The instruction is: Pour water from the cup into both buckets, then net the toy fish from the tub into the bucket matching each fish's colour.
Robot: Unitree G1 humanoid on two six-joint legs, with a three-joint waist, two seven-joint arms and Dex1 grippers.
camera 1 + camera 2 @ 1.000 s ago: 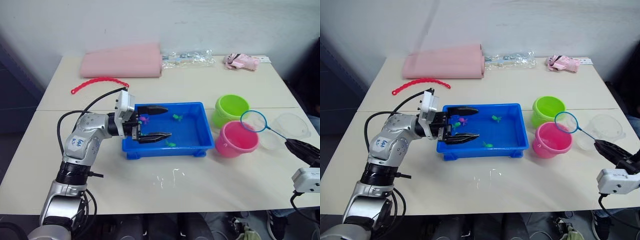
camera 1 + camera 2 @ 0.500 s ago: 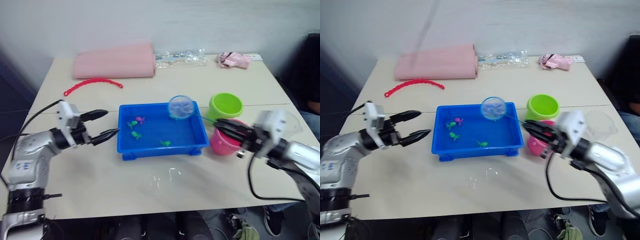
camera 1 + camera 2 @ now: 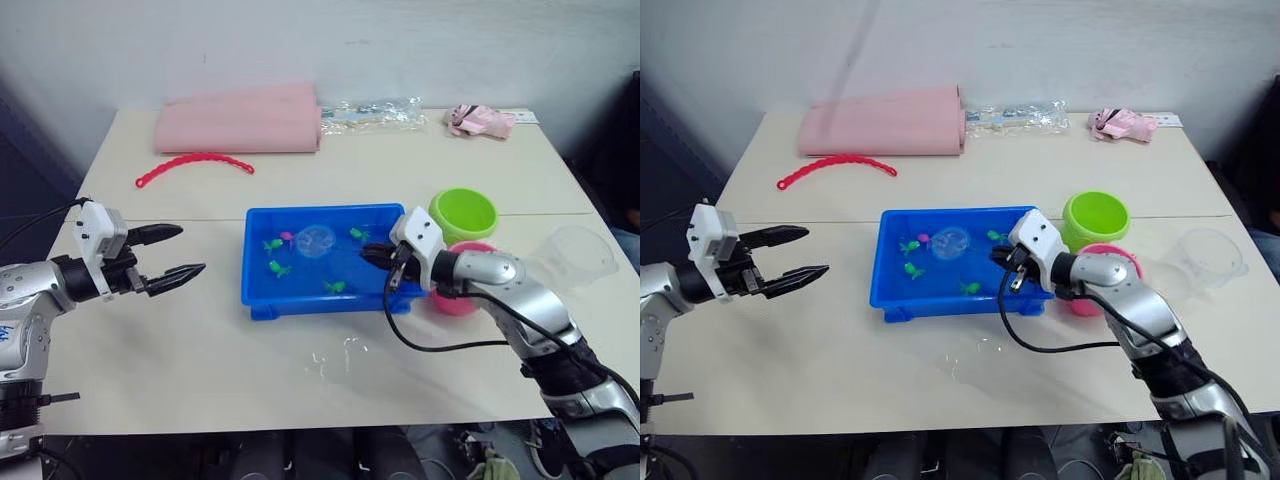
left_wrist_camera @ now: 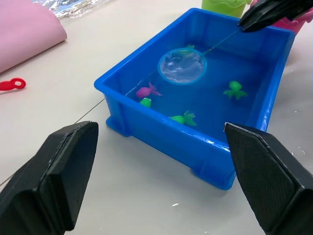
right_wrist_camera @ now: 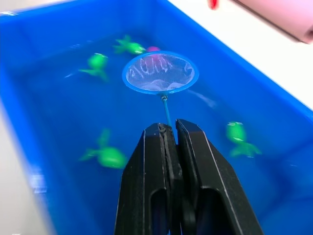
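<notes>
Inside tub, net now lowered — dipping

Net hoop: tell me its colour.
Blue, around pale mesh; the net shows best in the right wrist view.

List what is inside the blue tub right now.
The tub holds water, the net gripped by the right hand, four green fish and one pink fish. Anything beneath the net's mesh shows through.
</notes>
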